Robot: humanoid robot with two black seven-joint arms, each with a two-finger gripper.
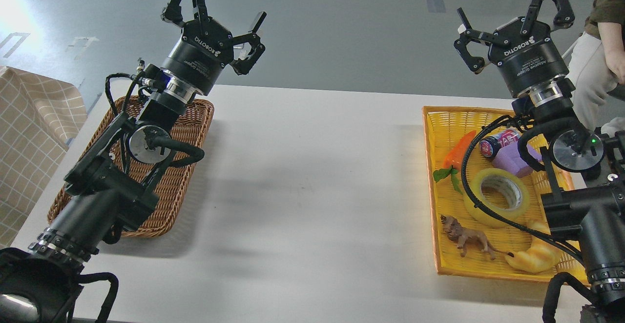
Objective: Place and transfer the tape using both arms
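The tape point(495, 197), a translucent yellow roll with a grey-white core, lies flat in the yellow basket point(439, 118) at the right, partly crossed by a black cable. My right gripper point(512, 6) is raised high above the basket's far end, open and holding nothing. My left gripper point(219, 6) is raised above the far end of the brown wicker basket point(195, 132) on the left, also open with nothing between its fingers. Both grippers are far from the tape.
The yellow basket also holds a toy carrot point(456, 150), a small jar point(498, 142), a purple object point(512, 161), a toy lion point(466, 237) and a croissant toy point(534, 257). A person point(603, 45) sits at the far right. A checked cloth point(29, 132) lies left.
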